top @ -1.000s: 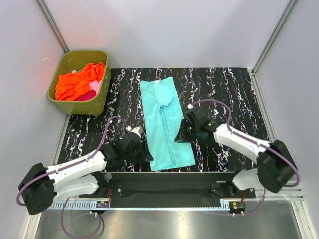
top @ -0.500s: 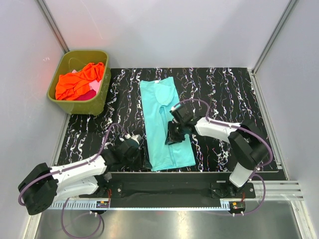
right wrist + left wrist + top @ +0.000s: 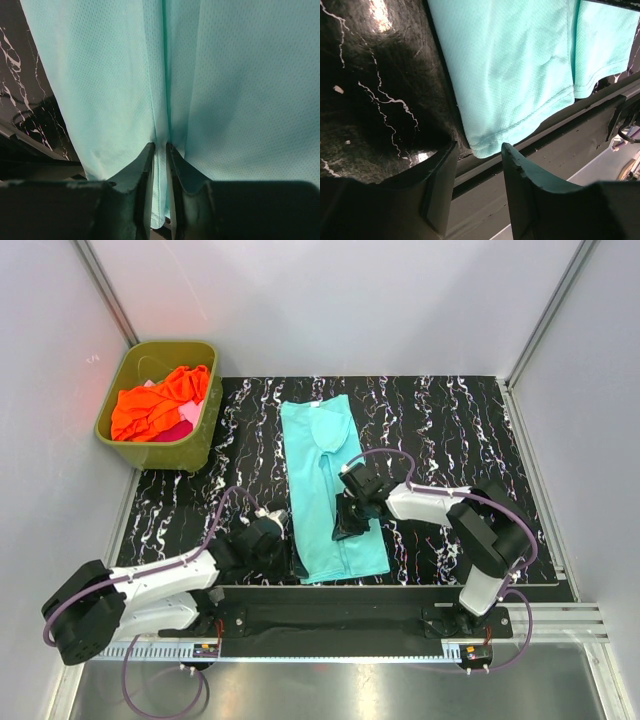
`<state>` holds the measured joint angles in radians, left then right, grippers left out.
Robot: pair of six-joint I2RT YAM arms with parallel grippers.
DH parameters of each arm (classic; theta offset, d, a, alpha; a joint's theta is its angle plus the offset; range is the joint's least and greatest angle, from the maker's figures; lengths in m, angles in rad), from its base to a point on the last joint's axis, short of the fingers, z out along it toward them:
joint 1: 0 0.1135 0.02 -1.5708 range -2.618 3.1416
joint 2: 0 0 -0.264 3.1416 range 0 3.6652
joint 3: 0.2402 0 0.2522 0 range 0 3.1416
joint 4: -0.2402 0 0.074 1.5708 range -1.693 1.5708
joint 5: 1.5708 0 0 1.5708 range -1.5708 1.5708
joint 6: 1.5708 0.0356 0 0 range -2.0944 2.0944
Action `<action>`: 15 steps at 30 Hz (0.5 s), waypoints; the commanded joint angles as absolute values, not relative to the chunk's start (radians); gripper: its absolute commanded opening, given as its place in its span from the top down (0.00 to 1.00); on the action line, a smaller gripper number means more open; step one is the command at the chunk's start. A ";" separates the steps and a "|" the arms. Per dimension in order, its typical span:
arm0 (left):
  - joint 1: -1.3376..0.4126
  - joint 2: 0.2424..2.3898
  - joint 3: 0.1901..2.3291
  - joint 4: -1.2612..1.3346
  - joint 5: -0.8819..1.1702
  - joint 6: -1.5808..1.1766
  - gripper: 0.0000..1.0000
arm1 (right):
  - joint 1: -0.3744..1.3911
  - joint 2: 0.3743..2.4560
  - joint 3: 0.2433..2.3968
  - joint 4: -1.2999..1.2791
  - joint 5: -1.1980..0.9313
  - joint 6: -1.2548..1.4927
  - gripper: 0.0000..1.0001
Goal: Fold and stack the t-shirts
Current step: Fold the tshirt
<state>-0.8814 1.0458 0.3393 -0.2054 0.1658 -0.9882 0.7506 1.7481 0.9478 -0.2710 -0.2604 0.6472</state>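
Teal t-shirt (image 3: 318,455): folded into a long strip, flat on the black marbled desk (image 3: 450,430). Left fingers (image 3: 440,190): wide apart and empty, with the shirt's near left corner lying at the gap between their tips. Right fingers (image 3: 142,170): narrow, set over the strip's middle crease, cloth showing in the gap; whether they pinch it cannot be told. Orange t-shirt (image 3: 160,405): heaped in the olive tub (image 3: 200,445).

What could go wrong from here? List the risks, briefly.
1. The left pincer stands open over the near corner of the teal t-shirt, right at the table edge; closing may miss the thin hem or scrape the edge.
2. The right pincer seems to pinch narrowly at the centre fold; lifting may take only one layer and undo it.
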 commanded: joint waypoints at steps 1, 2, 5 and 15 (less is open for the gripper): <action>-0.881 1.078 0.328 -0.186 0.187 -0.973 0.56 | 0.769 1.744 0.923 -0.249 -0.216 0.657 0.78; -0.881 1.084 0.334 -0.186 0.189 -0.971 0.57 | 0.770 1.746 0.917 -0.249 -0.213 0.661 0.80; -0.879 1.097 0.336 -0.187 0.198 -0.973 0.61 | 0.770 1.740 0.904 -0.244 -0.196 0.676 0.89; -0.881 1.085 0.429 -0.385 0.088 -0.910 1.00 | 0.807 1.701 0.853 -0.206 -0.160 0.788 0.96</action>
